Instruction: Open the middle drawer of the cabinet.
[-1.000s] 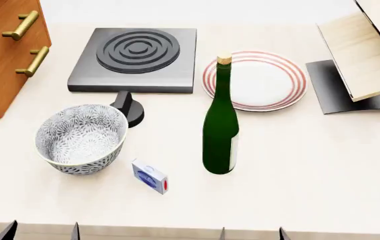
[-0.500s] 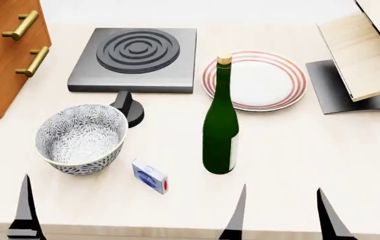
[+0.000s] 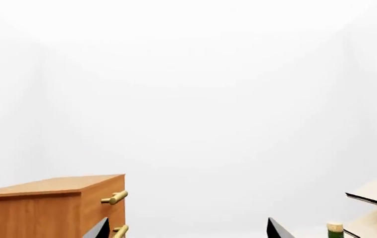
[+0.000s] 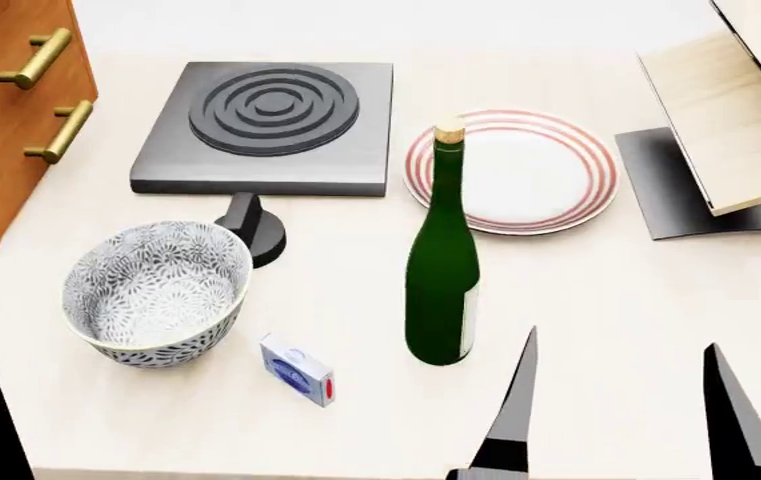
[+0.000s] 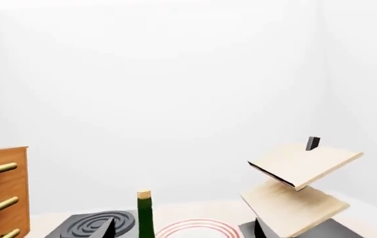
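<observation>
The cabinet [image 4: 7,120] stands at the worktop's far-left corner. Its drawer [image 4: 57,131] handle runs near to far, nearer the left gripper [image 3: 185,230], whose jaws are spread, holding nothing.

The head camera is looking steeply down from above the near table edge, taking in the burner [image 4: 269,127], plate [image 4: 511,167], bottle [image 4: 442,262] and cabinet [image 4: 0,115] at close range. Both wrist cameras are sitting well above the table, facing level toward the white back wall. The left one is catching the cabinet [image 3: 51,206] and bottle [image 3: 334,228] cork, the right one the bottle [image 5: 145,212], burner [image 5: 99,224], cabinet [image 5: 1,198] and rack [image 5: 298,186].
</observation>
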{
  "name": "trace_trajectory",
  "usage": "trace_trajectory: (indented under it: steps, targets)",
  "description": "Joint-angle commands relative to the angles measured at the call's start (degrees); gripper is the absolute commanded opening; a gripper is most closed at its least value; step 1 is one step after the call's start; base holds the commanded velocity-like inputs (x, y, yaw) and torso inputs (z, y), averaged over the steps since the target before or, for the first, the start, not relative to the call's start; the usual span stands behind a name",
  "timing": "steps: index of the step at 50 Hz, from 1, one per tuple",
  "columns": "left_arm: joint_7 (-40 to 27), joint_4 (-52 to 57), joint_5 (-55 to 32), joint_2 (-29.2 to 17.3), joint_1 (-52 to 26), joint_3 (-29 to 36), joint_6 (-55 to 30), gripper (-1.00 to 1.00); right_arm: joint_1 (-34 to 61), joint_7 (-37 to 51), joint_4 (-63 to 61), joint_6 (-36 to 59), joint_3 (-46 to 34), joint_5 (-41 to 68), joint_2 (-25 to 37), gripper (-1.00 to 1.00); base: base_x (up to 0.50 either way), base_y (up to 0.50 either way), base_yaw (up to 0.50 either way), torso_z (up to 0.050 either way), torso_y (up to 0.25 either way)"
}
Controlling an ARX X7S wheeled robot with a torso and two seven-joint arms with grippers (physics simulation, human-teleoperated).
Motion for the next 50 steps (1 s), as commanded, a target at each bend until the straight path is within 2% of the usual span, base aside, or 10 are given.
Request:
trace_trajectory:
  steps: [1, 26, 35, 36, 39, 46, 47, 50]
  targets:
    - [-11.6, 0.2, -6.7, -9.0, -4.5, 7.5, 4.7, 1.0, 0.3, 1.8, -2.0, 1.6, -1.2, 0.0, 1.4, 1.0, 0.5, 0.0, 0.0, 0.0, 0.0]
    - [-12.7, 0.4, -7.5, -9.4, -5.7, 9.2, 4.2, 1.0, 0.6, 4.6, -2.7, 3.0, -2.5, 1.5, 3.3, 1.0, 0.5, 0.14, 0.0, 0.0, 0.0]
    - [-12.9, 0.3, -7.5, -9.3, -6.4, 10.0, 3.8, 1.0, 0.7, 5.4, -2.7, 2.9, -2.7, 2.1, 4.0, 1.0, 0.39, 0.44, 0.0, 0.0, 0.002]
    - [-12.9, 0.3, -7.5, -9.3, -6.5, 10.1, 3.8, 1.0, 2.1, 5.9, -4.2, 5.6, -2.3, 3.1, 4.2, 1.0, 0.3, 0.5, 0.0, 0.0, 0.0]
    - [-13.1, 0.4, -7.5, -9.4, -6.6, 10.3, 3.8, 1.0, 0.5, 5.8, -2.6, 2.3, -3.0, 2.4, 4.3, 1.0, 0.26, 0.5, 0.0, 0.0, 0.0]
    - [-13.2, 0.3, -7.4, -9.3, -7.0, 10.9, 3.7, 1.0, 0.4, 6.3, -2.5, 1.9, -3.3, 2.5, 4.9, 1.0, 0.17, 0.5, 0.0, 0.0, 0.0]
    - [-13.3, 0.3, -7.4, -9.3, -7.1, 11.0, 3.6, 1.0, 1.7, 6.8, -3.8, 4.5, -2.7, 3.7, 5.0, 1.0, 0.13, 0.5, 0.0, 0.0, 0.0]
    - [-13.4, 0.3, -7.4, -9.4, -7.1, 11.1, 3.8, 1.0, 0.1, 6.2, -2.4, 1.1, -1.5, 5.2, 4.3, 1.0, 0.18, 0.18, 0.0, 0.0, 0.0]
